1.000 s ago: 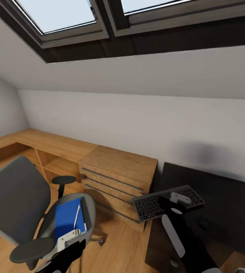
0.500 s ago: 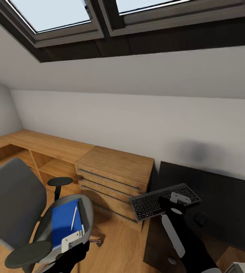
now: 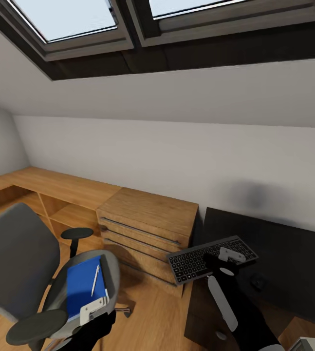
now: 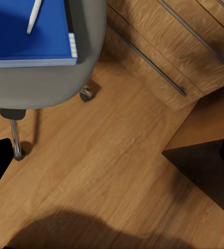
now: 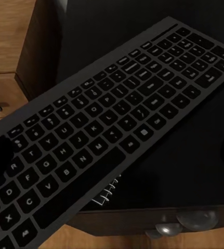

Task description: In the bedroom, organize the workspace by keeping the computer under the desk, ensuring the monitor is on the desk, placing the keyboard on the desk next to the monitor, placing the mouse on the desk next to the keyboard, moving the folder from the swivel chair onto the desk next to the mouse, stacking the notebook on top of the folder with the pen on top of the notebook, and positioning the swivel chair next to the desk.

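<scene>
A grey swivel chair (image 3: 35, 273) is standing on the wooden floor (image 3: 152, 317), carrying a blue folder (image 3: 82, 285) (a white pen (image 3: 95, 280) is lying on its cover), beside a wooden drawer unit (image 3: 147, 226).

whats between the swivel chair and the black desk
In the head view, a wooden drawer cabinet stands between the swivel chair and the black desk, with bare wood floor in front of it.
</scene>
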